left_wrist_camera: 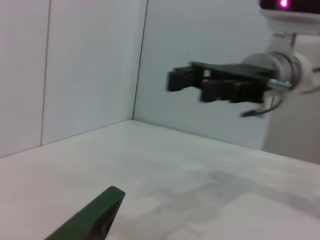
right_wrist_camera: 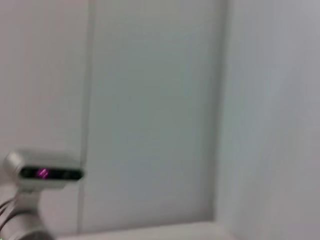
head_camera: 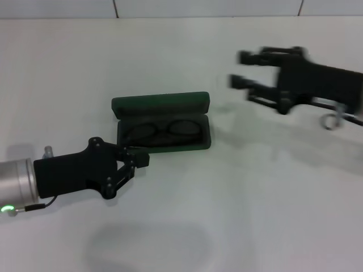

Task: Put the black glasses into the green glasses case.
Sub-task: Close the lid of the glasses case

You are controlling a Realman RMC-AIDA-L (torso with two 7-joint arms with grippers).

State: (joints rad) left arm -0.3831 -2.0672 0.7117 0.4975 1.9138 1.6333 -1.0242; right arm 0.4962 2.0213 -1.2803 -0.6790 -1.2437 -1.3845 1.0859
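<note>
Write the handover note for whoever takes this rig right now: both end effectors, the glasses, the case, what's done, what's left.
Left end effector: low over the table, at the front left corner of the green glasses case; fingers look closed, holding nothing.
Right end effector: raised to the right of the case, clear of it, open and empty.
Black glasses: lying inside the case's lower tray, lenses side by side.
Case: lid open, standing up at the back.
Done: glasses are in the case.
Left: nothing for the placement itself; the lid is not closed, should that be wanted. Both arms can pull back.
</note>
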